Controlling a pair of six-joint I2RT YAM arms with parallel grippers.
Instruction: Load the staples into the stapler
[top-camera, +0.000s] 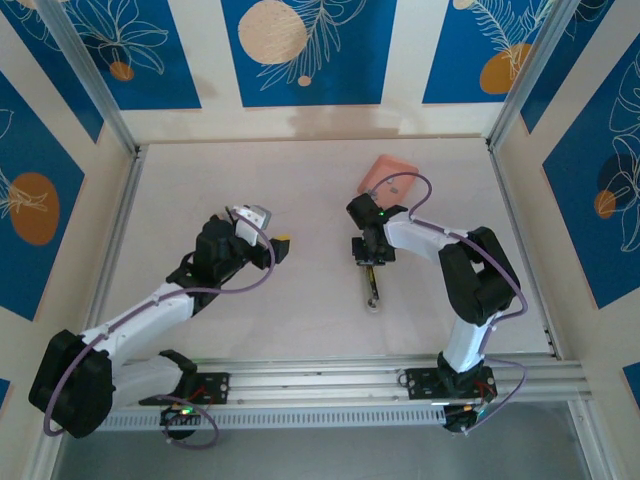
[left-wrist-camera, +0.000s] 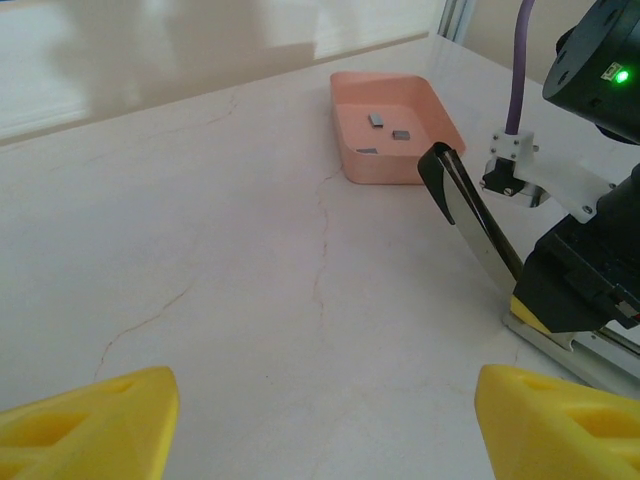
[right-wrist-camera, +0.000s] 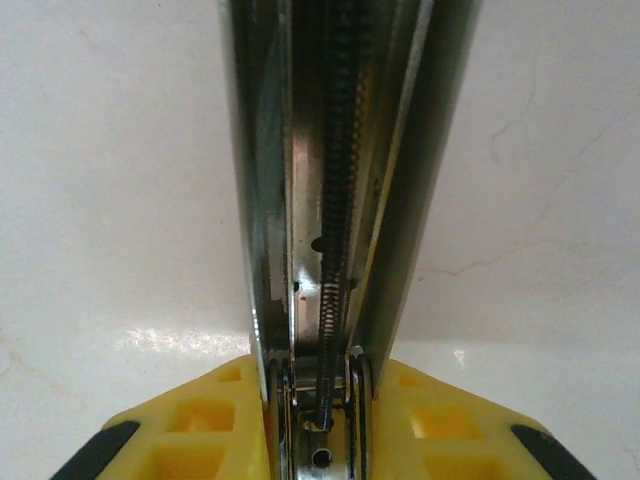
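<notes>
Clamping the stapler at the end facing the tray, the right gripper has its yellow fingers pressed against both sides of the bare metal channel, with the spring showing down the middle. The stapler lies on the pale table, its black-tipped top arm swung up and open. Just beyond the stapler sits a shallow pink tray, and the staples — three small grey bits — lie inside it. Off to the stapler's left the left gripper hovers, fingers spread wide, holding nothing.
</notes>
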